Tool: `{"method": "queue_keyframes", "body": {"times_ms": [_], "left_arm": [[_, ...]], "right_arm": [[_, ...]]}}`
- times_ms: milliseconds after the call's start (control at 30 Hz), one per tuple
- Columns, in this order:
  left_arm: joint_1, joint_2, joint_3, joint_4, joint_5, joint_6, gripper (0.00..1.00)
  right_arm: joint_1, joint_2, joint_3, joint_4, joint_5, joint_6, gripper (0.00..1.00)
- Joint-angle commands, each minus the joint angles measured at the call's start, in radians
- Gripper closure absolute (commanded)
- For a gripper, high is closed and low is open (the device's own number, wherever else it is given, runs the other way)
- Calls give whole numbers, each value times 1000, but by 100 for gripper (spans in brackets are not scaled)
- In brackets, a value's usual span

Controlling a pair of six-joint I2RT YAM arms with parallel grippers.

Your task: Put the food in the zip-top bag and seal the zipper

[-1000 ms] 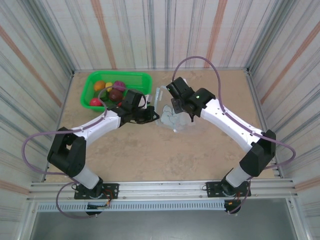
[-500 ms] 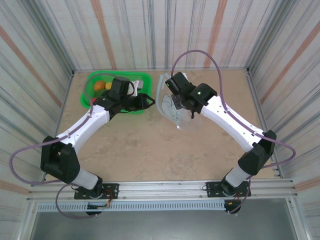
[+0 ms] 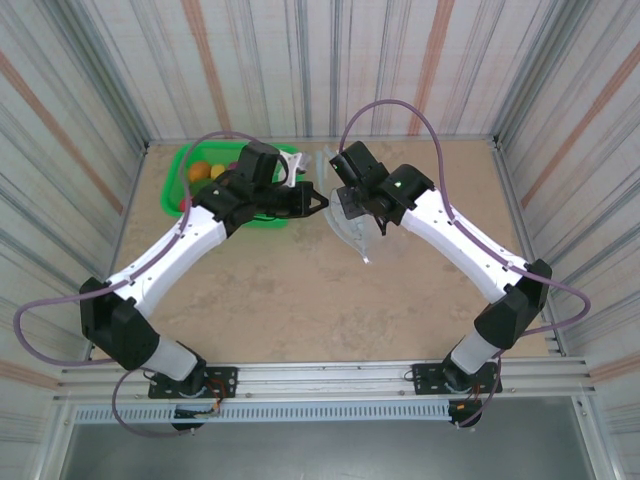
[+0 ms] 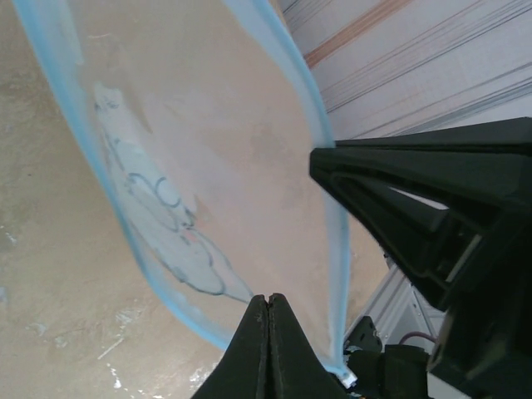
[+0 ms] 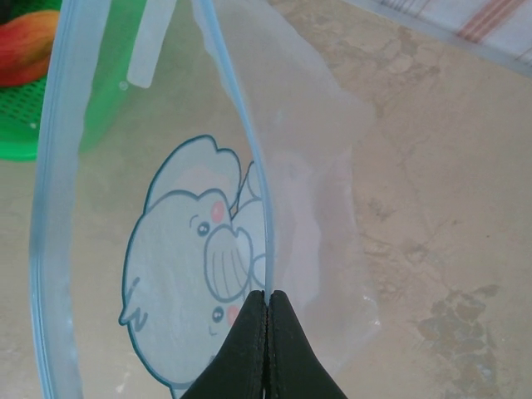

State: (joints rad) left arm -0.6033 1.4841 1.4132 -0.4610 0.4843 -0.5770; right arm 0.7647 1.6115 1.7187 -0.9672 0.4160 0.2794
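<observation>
Striped panel walls close round a beige table (image 3: pixel 300 300), and above its far middle the zip-top bag (image 3: pixel 352 228) hangs clear of the surface. Its long axis slants from far down to near, and the zipper (image 5: pixel 46 216) is parted into a mouth that faces left. On one lip of that mouth the right gripper (image 5: pixel 268 299) is clamped. Just left of it the left gripper (image 4: pixel 268 303) points into the opening, fingers pressed together with nothing seen between them. Further left the food (image 3: pixel 200 172) lies in the green basket (image 3: pixel 176 175), so I judge the left arm, stretched far and bent inward, the nearer one to fetch it
</observation>
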Motion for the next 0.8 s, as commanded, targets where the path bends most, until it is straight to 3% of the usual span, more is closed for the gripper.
{"method": "queue_keyframes", "body": {"times_ms": [0,167,433,500,600,700,733,767], "left_arm": [[-26,-17,20,-20,-62,-101,100],[-48,107,40,-1,-40,-243,100],[-62,216,29,118,-45,-338,100],[-62,234,13,156,-29,-349,95],[-63,242,0,179,-31,-343,75],[-67,229,0,134,-94,-320,31],[-73,217,-4,116,-138,-308,6],[-77,211,-7,108,-163,-293,1]], "right_arm": [[6,3,14,8,-42,49,100],[10,-25,-15,61,-98,104,100],[25,-74,-66,135,-159,186,100],[27,-82,-79,149,-175,200,100],[33,-87,-89,156,-172,208,100],[33,-92,-90,150,-163,207,100],[33,-93,-91,148,-160,204,100],[33,-97,-91,149,-156,203,100]]}}
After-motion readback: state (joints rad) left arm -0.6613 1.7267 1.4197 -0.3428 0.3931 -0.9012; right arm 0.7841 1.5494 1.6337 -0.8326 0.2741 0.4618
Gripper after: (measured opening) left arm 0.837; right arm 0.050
